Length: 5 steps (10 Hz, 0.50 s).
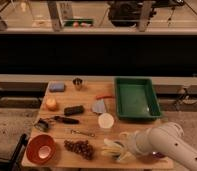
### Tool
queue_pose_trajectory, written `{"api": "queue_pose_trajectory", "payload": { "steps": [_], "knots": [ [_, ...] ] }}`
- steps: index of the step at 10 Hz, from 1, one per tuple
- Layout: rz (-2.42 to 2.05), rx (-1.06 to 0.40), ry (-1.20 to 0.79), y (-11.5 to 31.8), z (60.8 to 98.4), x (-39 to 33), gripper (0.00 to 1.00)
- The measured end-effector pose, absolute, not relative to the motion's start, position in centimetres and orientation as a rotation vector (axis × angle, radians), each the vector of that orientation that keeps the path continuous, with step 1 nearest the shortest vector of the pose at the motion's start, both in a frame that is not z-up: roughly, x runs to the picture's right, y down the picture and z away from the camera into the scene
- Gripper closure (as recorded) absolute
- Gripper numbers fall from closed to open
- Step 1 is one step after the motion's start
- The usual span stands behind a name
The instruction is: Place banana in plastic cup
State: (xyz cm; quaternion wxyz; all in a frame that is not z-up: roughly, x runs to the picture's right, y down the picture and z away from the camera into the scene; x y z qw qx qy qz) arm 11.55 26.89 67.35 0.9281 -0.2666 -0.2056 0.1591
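Camera view: the claw [126,146], fingers' state untellable, sits at the near right of the wooden worktop [87,97], at the pale yellow-cream toy banana [113,149], which lies near the cream-white round cup [106,120].

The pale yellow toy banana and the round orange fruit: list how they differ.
The pale yellow toy banana is elongated with splayed peel strips; the round orange fruit is compact and ball-like. The banana is paler, the fruit deeper orange. The banana lies at the wooden table's front edge, right by the gripper; the fruit sits far left, alone. Both rest on the table.
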Motion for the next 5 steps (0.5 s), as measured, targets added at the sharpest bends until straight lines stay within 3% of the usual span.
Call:
{"api": "queue_pose_trajectory", "payload": {
  "steps": [5],
  "knots": [
    [0.318, -0.461, -0.426, 24.2, 64.8, 11.4, 0.2]
  ]
}}
